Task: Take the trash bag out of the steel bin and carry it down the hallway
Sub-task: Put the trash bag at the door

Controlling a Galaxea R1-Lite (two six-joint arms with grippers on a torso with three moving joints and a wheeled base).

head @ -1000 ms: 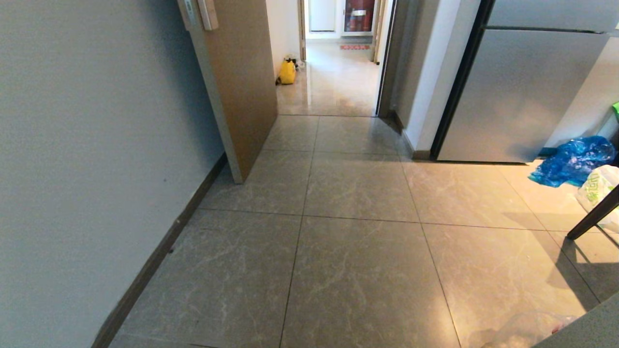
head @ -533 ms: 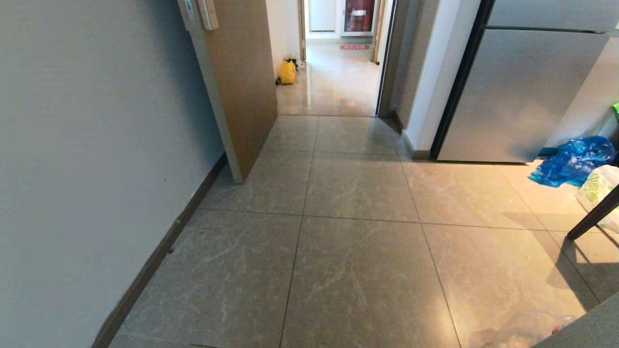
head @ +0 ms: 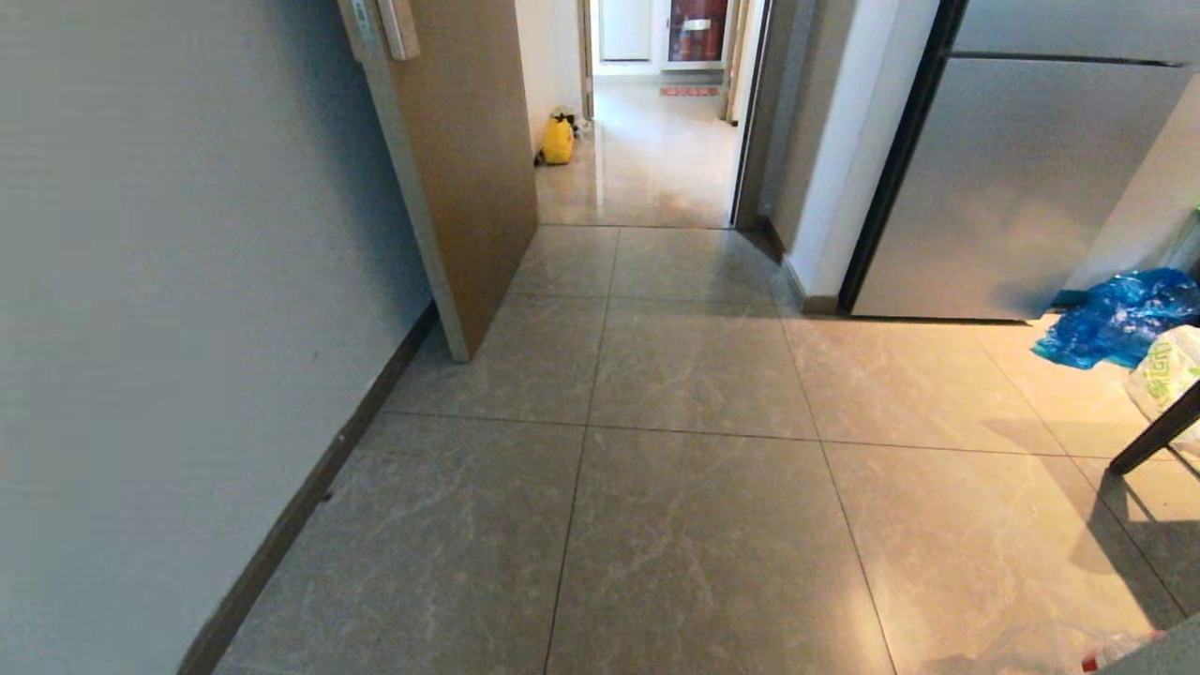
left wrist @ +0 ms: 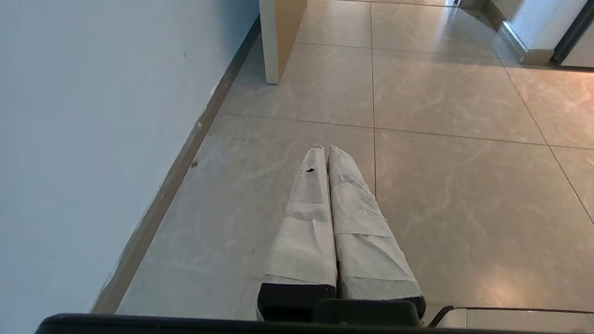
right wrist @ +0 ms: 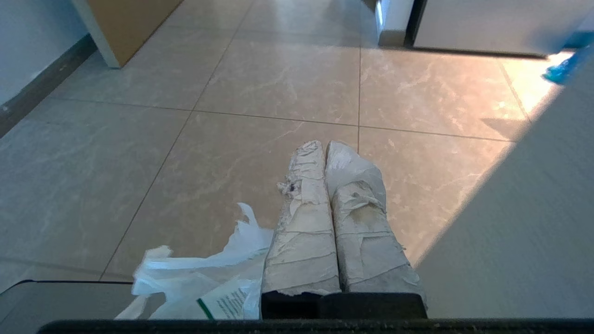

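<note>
Lately the whole head view has slid a little: the door [head: 459, 169], fridge [head: 1012, 187] and blue bag [head: 1116, 314] all sit slightly lower, and the fridge and bag further right, than half a second ago. They shift together, so it is the camera that has moved, not the things. I read that as the base creeping toward the doorway. The carrying leg looks under way, though the glossy hallway [head: 647, 159] lies beyond the threshold, with a yellow bag [head: 557, 141] against its left wall.

Neither arm shows in the head view. The left gripper [left wrist: 325, 150] points out over bare tiles near the wall, its 2 wrapped fingers pressed together on nothing.

The right gripper [right wrist: 322, 146] is also closed tight, its 2 fingers [right wrist: 301, 232] meeting along their length with no plastic showing between them. The trash bag [right wrist: 199, 287], crumpled white film with a bit of green print, sits at the root of those fingers, touching the side of 1 of them and well back from the tips. It seems to hang off the gripper body. Whether a handle loop is caught there I cannot tell, as that part is hidden.

A second white bag [head: 1167, 375] with green print lies on the floor by the blue one, well apart from both grippers.
</note>
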